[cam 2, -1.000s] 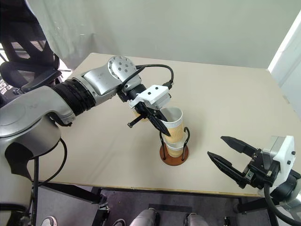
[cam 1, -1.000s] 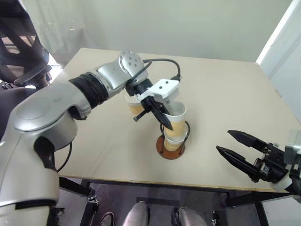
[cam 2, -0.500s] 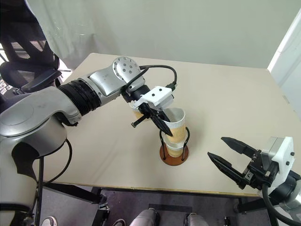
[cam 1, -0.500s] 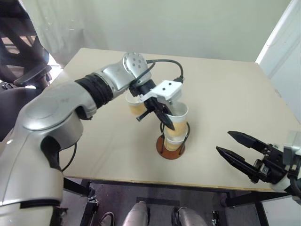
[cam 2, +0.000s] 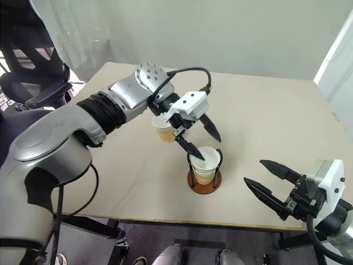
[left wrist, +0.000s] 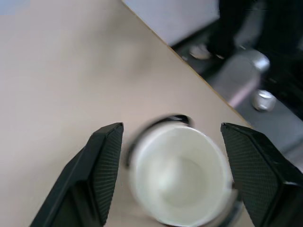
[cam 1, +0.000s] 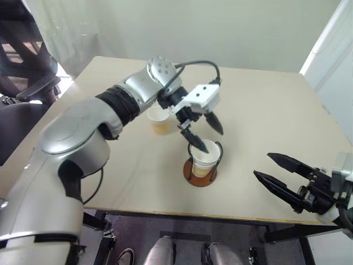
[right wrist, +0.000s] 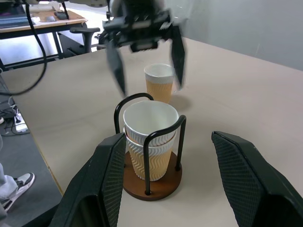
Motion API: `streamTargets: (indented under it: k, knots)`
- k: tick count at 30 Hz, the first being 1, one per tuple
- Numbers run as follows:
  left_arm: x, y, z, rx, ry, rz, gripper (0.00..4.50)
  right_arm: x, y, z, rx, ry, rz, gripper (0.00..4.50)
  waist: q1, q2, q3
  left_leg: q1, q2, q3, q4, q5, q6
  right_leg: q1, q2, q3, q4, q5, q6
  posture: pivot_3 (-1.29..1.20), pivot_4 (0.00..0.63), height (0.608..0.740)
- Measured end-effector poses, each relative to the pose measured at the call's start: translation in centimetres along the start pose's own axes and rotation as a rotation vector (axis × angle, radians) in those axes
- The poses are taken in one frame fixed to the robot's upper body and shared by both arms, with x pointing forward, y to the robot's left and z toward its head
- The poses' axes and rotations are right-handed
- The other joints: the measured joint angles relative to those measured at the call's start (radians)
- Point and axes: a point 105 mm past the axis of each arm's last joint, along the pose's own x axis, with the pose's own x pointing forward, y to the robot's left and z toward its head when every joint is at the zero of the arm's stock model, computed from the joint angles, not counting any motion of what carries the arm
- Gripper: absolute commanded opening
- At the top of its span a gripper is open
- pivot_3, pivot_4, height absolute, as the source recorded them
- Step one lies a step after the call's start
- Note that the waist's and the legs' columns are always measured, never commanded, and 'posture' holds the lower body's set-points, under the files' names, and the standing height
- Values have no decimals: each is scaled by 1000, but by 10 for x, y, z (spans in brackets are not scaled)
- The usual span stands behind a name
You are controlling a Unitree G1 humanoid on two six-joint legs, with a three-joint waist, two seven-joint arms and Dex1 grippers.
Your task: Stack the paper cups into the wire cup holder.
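The holder (cam 1: 201,173) stands on the counter (cam 1: 265,116), near its front edge and about midway across. Two nested cups (right wrist: 148,137) sit upright inside the holder, between its two black wire loops; the rim of the upper cup is about level with the loop tops. In the right wrist view the lower cup's rim shows just below the upper cup's rim. The holder's brown disc base rests flat on the counter.

A third cup (cam 1: 160,120) stands upright on the counter, to the far left of the holder and apart from it.

The left hand (cam 1: 205,134) hangs over the holder, pointing down at the stacked cups. Its fingers (left wrist: 104,161) are spread wide apart, one to each side of the top cup's rim, and grip nothing. One fingertip lies close to the rim; whether it touches cannot be told.

The right hand (cam 1: 269,168) is at the near right, over the counter, well apart from the holder. Its fingers are apart and empty, pointing left toward the holder.
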Motion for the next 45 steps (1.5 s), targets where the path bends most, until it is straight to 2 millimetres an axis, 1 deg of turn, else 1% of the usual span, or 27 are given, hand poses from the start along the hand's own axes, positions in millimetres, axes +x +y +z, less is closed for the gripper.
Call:
streamTargets:
  k: [2, 4, 5, 7, 8, 9, 12, 15, 20, 26, 34, 37, 42, 44, 45]
  knots:
    - [-16, 9, -1, -19, -9, 90, 3599, 0, -2, -1, 3, 4, 1, 2931, 0, 0, 0, 1, 0, 1, -1, 0, 0, 0, 0, 1, 0, 0, 0, 0, 150, 740]
    - [-36, 14, -11, -67, 18, 189, 3599, 0, -5, -1, 2, 3, 0, 2931, -2, 0, 0, 2, 0, 2, -1, 0, 0, 0, 0, 3, 0, -1, 1, 0, 150, 740]
    - [-47, 14, -19, -102, 41, 242, 3599, 0, -5, 0, 0, 4, 5, 2931, -3, 0, 0, 2, 0, 4, -2, 0, 0, 0, 1, 5, 0, -1, 2, 0, 150, 740]
    - [-68, 11, -41, -176, 110, 336, 3599, 1, -6, -1, -2, 10, 21, 2931, -4, 0, 0, 3, 0, 8, -2, 0, 1, -1, 2, 12, 0, -3, 4, 0, 150, 740]
    - [-73, 9, -49, -202, 131, 371, 3599, 2, -6, 0, -3, 8, 25, 2931, -6, 0, 0, 3, 0, 9, -1, 0, 1, -1, 2, 14, 0, -5, 8, 0, 150, 740]
    - [-80, 8, -62, -235, 168, 435, 3599, 2, -8, -1, 0, 8, 33, 2931, -7, 0, 0, 3, 0, 12, -1, 0, 1, -1, 2, 17, 0, -7, 13, 0, 150, 740]
    - [-95, -2, -103, -355, 247, 595, 3599, 6, -9, -1, 4, 12, 57, 2931, -9, 0, 0, 2, -1, 16, 2, -1, 4, -2, 1, 20, -1, -5, 16, 0, 150, 740]
    - [-97, -10, -122, -414, 278, 646, 3599, 8, -12, 0, -4, 14, 72, 2931, -4, 0, 0, 0, -3, 16, 6, -3, 8, -2, 0, 21, 0, -4, 14, 0, 150, 740]
    - [-99, -15, -139, -479, 270, 732, 3599, 11, -12, -1, -1, 18, 96, 2931, -3, 0, 0, 0, -6, 18, 13, -6, 13, 0, -2, 23, 0, -5, 16, 0, 150, 740]
    - [-97, -15, -144, -515, 250, 767, 3599, 10, -14, -4, 10, 40, 103, 2931, -3, 0, 0, 1, -7, 20, 14, -7, 14, 0, -3, 25, 0, -5, 17, 0, 150, 740]
    - [-77, -30, -159, -588, 225, 684, 3599, 10, -13, -6, 14, 59, 114, 2931, -5, 0, 0, 2, -7, 21, 14, -7, 15, -1, -3, 27, 0, -4, 17, 0, 150, 740]
    - [-78, -31, -162, -581, 260, 679, 3599, 10, -13, -6, 14, 61, 115, 2931, -5, 0, 0, 2, -7, 22, 14, -7, 15, -1, -4, 27, 0, -4, 18, 0, 150, 740]
    - [-80, -32, -172, -527, 384, 697, 3599, 11, -13, -5, 7, 62, 117, 2931, -6, 0, 0, 2, -7, 22, 14, -8, 17, -1, -4, 28, 0, -3, 18, 0, 150, 740]
    - [-79, -31, -174, -501, 419, 700, 3235, 11, -13, -4, 5, 62, 118, 2931, -6, 0, 0, 2, -8, 22, 14, -8, 17, -1, -4, 28, 0, -3, 18, 0, 150, 740]
    - [-76, -30, -175, -492, 424, 697, 2976, 11, -13, -5, 6, 63, 118, 2931, -6, 0, 0, 2, -8, 22, 14, -8, 17, -1, -4, 28, 0, -3, 18, 0, 150, 740]
